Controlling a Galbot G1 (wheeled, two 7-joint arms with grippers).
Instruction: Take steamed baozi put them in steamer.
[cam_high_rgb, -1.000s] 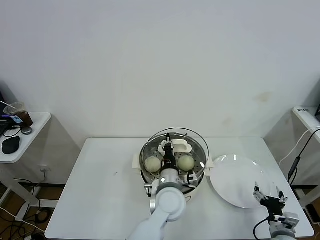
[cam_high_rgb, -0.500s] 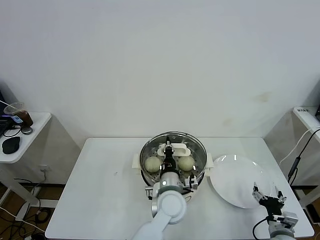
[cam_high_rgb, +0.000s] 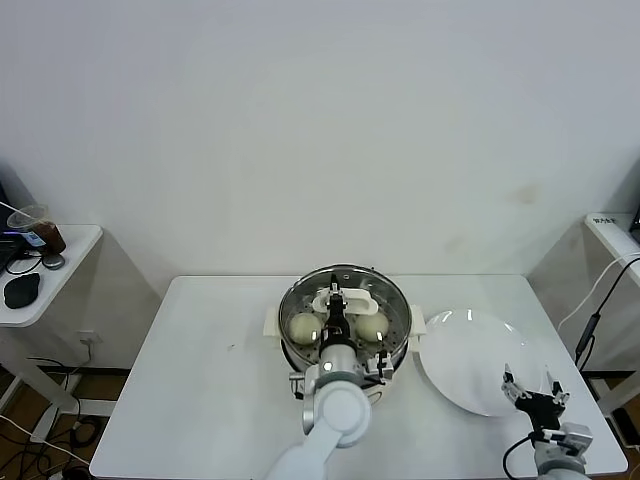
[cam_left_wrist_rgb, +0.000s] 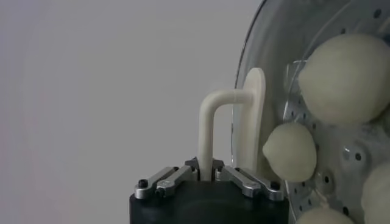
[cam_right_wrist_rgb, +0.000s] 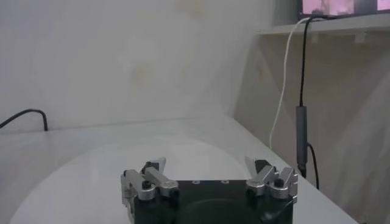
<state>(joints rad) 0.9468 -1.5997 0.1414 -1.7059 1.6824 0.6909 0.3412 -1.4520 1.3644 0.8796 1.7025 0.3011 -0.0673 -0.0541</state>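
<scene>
The steamer (cam_high_rgb: 399, 356) stands mid-table on its cream base. A round glass lid (cam_high_rgb: 385, 292) lies over it, nearly level. My left gripper (cam_high_rgb: 337, 303) is shut on the lid's white handle (cam_left_wrist_rgb: 211, 119); in the left wrist view the gripper (cam_left_wrist_rgb: 206, 174) pinches one leg of that handle. Through the glass I see steamed baozi (cam_high_rgb: 303, 327) (cam_high_rgb: 371, 326) on the perforated tray, several of them in the left wrist view (cam_left_wrist_rgb: 344, 78) (cam_left_wrist_rgb: 290, 152). My right gripper (cam_high_rgb: 533, 390) (cam_right_wrist_rgb: 207, 165) hangs open and holds nothing at the near right, over the plate's edge.
A flat white plate (cam_high_rgb: 468, 358) (cam_right_wrist_rgb: 85, 176) lies right of the steamer with nothing on it. A side table (cam_high_rgb: 45, 275) at the far left carries a cup and small items. A cable hangs beside a shelf at the right.
My left gripper has lowered the glass lid from a tilt above the steamer to nearly flat on its rim. The right arm has barely moved.
</scene>
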